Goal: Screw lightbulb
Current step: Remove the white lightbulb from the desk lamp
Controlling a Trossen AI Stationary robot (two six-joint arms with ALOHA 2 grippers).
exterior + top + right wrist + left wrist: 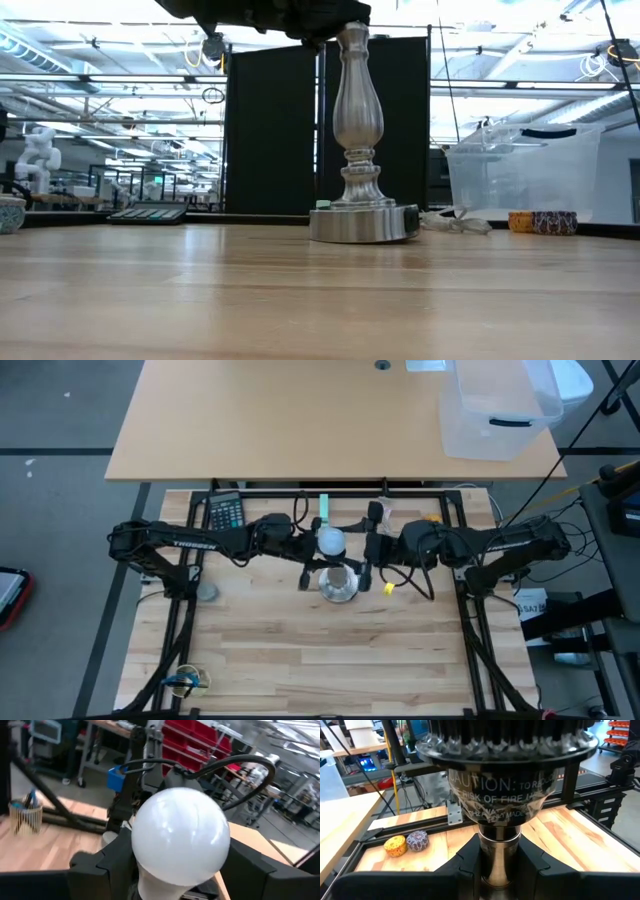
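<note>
A silver lamp stand point(360, 140) rests on its round base point(362, 222) at the table's middle. The white lightbulb point(330, 542) sits at its top, above the black socket point(505, 735). My left gripper point(306, 550) comes from the left and is shut on the stand's neck just under the socket. My right gripper point(180, 870) comes from the right with its fingers on either side of the bulb's globe point(177, 835). The bulb's screw base is hidden. My left gripper pinches the stand's narrow silver neck point(499, 855) between its two fingers, right below the labelled socket cup. The fingers reach in about level from the table's left. The stand stays upright with its base on the table. My right gripper has the bulb's round globe between its two fingers point(245, 870), which lie against its lower sides point(150, 870). It comes about level from the table's right. The bulb stands upright on top of the stand.
A calculator point(225, 510) lies at the far left. A small bowl point(207, 592) and a wire cup point(188, 680) stand on the left. A clear plastic bin point(495, 410) sits on the farther table. Two small coloured pieces point(406, 843) lie near the frame rail.
</note>
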